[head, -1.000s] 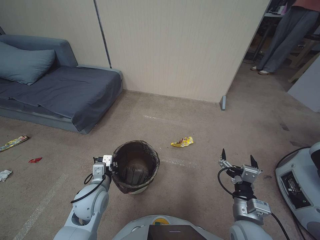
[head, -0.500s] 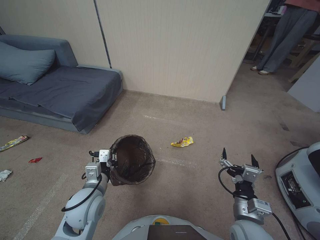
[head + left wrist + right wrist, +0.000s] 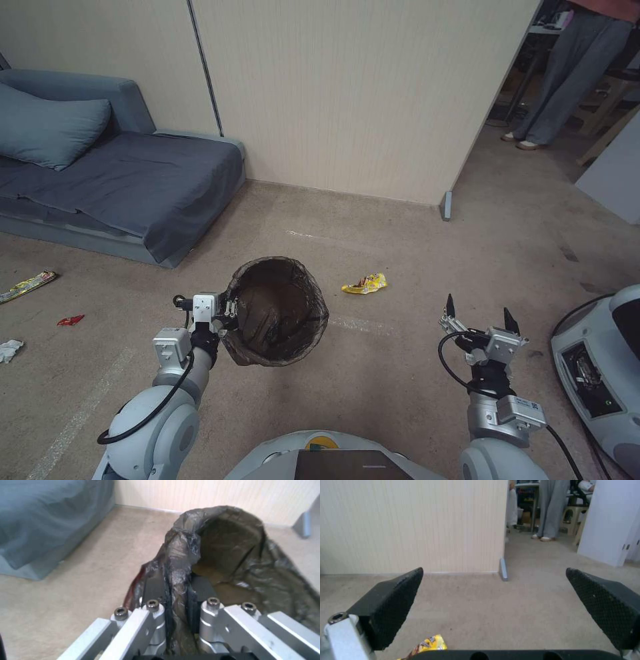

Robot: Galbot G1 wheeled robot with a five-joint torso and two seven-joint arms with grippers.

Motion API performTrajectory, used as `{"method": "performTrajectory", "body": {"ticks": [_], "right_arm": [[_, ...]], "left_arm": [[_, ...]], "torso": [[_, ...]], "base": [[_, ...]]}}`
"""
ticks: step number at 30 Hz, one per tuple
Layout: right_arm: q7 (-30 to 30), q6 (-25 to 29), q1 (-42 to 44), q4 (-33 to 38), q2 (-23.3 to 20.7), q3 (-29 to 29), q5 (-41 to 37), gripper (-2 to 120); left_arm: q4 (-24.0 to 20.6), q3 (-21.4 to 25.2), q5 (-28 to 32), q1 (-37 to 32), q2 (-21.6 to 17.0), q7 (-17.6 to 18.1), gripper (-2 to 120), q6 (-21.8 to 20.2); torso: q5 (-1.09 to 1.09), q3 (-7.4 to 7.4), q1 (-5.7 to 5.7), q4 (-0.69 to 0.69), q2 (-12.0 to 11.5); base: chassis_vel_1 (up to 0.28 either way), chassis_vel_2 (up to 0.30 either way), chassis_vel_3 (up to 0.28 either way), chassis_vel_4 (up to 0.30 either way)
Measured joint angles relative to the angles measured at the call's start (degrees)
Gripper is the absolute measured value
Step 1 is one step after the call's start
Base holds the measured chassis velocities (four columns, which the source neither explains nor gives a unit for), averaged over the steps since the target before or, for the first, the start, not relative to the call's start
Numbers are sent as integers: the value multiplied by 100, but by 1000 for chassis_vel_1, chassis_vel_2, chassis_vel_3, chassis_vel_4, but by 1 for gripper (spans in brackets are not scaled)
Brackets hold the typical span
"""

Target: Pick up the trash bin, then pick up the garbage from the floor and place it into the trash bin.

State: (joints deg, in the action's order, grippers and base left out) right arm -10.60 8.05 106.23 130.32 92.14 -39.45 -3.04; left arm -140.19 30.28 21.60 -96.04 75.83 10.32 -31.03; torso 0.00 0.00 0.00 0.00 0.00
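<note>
The trash bin (image 3: 280,313), lined with a dark brown bag, hangs tilted above the tan floor (image 3: 373,373). My left gripper (image 3: 227,313) is shut on its near-left rim. In the left wrist view the left gripper (image 3: 176,585) pinches the bag-covered rim of the trash bin (image 3: 230,545) between its fingers. My right gripper (image 3: 478,308) is open and holds nothing, low at the right. Garbage lies on the carpet: a yellow wrapper (image 3: 365,284) just right of the bin, a red scrap (image 3: 70,320), a white tissue (image 3: 9,349) and a long wrapper (image 3: 27,285) at far left. Ahead and to the left of the open right gripper (image 3: 494,572) lies the yellow wrapper (image 3: 426,643).
A grey sofa (image 3: 120,173) stands at the back left against a beige partition wall (image 3: 360,100), whose grey foot (image 3: 446,205) marks an opening on the right. A white machine (image 3: 600,373) sits on the floor at the right edge. Tape strips cross the carpet.
My left arm has lifted the trash bin off the floor and it now tilts more toward me. The right arm has barely moved.
</note>
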Motion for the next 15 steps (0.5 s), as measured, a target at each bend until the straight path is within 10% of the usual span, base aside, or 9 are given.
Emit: {"method": "performTrajectory", "body": {"ticks": [15], "right_arm": [[0,-57,-30,7,0,-32,-25,100]], "left_arm": [[-215,72,1099,-35,117,126,8,-81]], "torso": [[0,0,0,0,0]], "base": [[0,0,0,0]]}}
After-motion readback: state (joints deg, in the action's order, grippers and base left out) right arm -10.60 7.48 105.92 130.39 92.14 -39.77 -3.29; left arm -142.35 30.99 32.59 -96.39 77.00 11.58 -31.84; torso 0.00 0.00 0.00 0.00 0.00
